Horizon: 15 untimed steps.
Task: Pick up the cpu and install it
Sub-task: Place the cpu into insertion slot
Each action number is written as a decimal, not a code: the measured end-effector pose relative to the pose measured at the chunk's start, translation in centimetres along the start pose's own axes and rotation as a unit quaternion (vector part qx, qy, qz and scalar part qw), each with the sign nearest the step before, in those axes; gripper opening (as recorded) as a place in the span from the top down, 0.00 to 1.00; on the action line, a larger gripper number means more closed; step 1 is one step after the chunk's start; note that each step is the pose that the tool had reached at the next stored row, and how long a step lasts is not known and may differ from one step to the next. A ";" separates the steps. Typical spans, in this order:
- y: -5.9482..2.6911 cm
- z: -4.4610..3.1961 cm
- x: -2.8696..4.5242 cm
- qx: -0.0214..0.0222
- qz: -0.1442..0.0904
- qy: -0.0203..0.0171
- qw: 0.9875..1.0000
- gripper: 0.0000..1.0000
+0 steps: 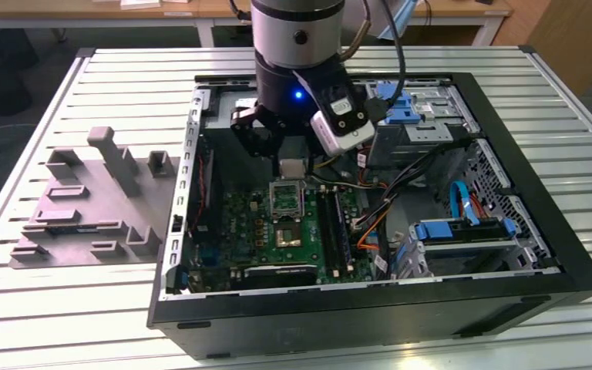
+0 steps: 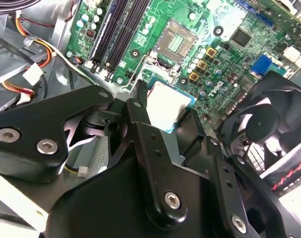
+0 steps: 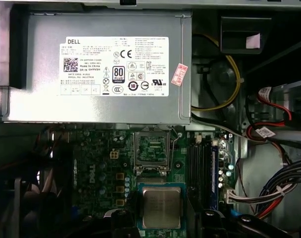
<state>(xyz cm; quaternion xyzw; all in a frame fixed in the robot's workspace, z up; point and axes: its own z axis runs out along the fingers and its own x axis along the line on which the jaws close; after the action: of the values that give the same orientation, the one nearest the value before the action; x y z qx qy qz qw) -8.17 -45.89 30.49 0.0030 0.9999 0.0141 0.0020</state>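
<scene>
The cpu [image 2: 166,105] is a small square chip with a pale silver face and a greenish rim. My gripper [image 2: 168,113] is shut on it, with a black finger on each of two opposite edges. In the exterior view my gripper [image 1: 292,163] hangs inside the open computer case and holds the cpu [image 1: 293,166] just above the green motherboard. The open socket [image 1: 286,197] lies right beneath and slightly ahead of the chip. In the first wrist view the cpu [image 3: 161,207] sits close beside the empty socket [image 3: 151,148], apart from it.
The black case wall [image 1: 543,231] rings the workspace. A grey power supply [image 3: 101,69] borders the socket. A black fan [image 2: 269,124], memory slots [image 2: 118,29] and loose cables [image 1: 455,204] crowd the board. A grey plastic fixture [image 1: 90,204] rests on the table at the exterior view's left.
</scene>
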 end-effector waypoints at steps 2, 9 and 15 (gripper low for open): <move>-0.01 0.37 0.00 0.000 0.000 0.000 1.000 0.53; -0.03 1.02 0.00 0.000 0.000 0.000 1.000 0.53; -0.03 1.13 0.00 0.000 0.000 0.000 1.000 0.53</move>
<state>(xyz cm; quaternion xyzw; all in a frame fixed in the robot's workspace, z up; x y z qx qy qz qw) -8.17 -45.89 29.36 0.0030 0.9999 0.0141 0.0019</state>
